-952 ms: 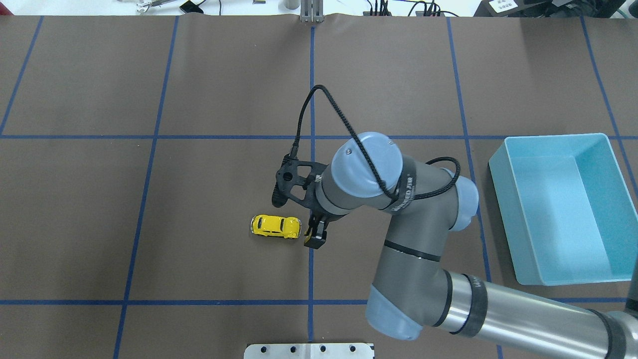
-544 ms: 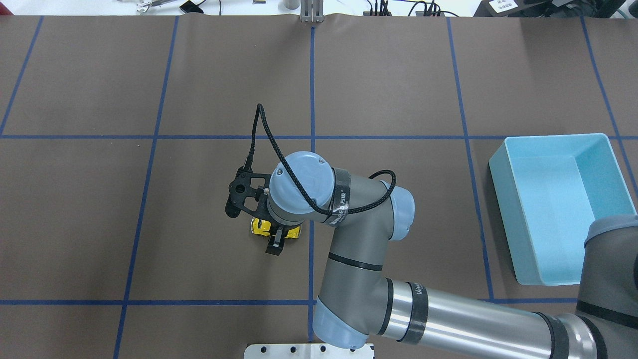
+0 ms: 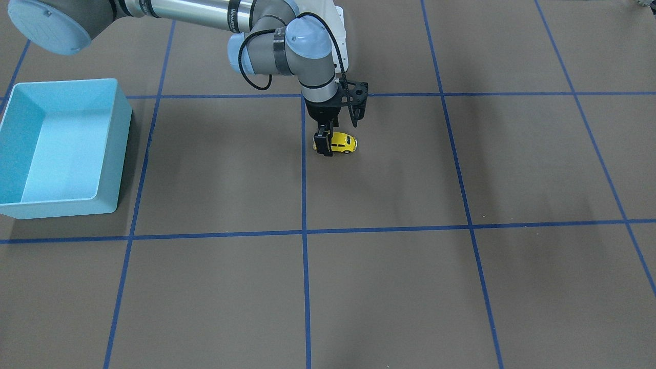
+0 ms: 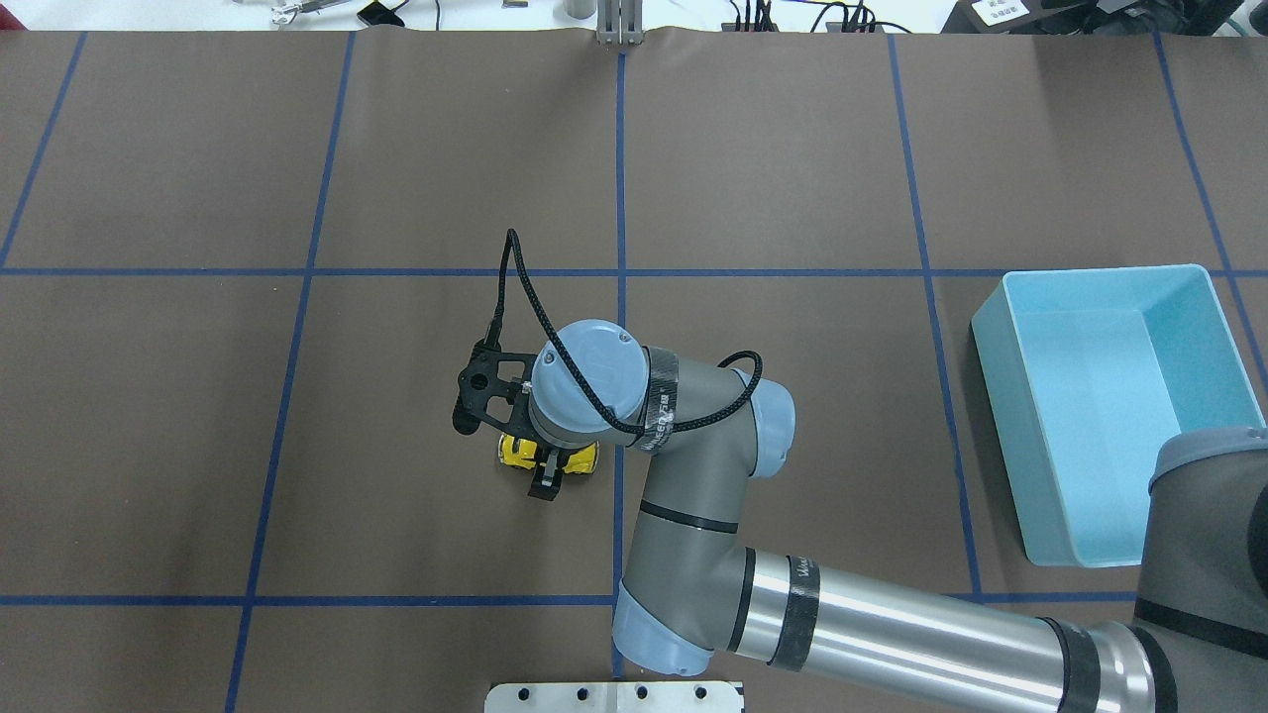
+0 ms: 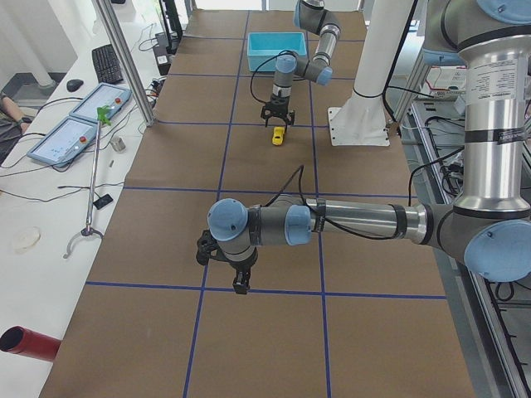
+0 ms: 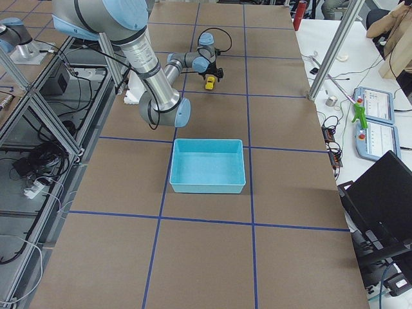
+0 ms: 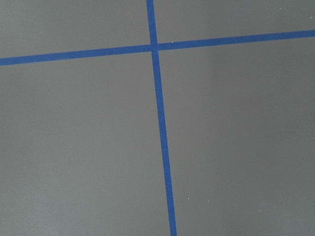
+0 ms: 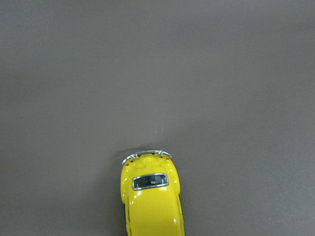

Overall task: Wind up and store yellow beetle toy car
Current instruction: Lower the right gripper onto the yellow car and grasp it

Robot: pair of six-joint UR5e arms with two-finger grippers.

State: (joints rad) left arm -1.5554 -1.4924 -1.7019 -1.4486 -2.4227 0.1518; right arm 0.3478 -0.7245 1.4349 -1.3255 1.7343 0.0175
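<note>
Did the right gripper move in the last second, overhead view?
Yes. The right gripper went from the centre blue line leftward in the overhead view and now sits over the car.

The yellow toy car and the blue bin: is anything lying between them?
Nothing but brown mat crossed by blue tape lines, seen in the front-facing view between toy car and bin.

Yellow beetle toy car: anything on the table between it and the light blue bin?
Nothing visible: only bare brown mat with blue tape lines lies between the yellow beetle toy car and the light blue plastic bin.
</note>
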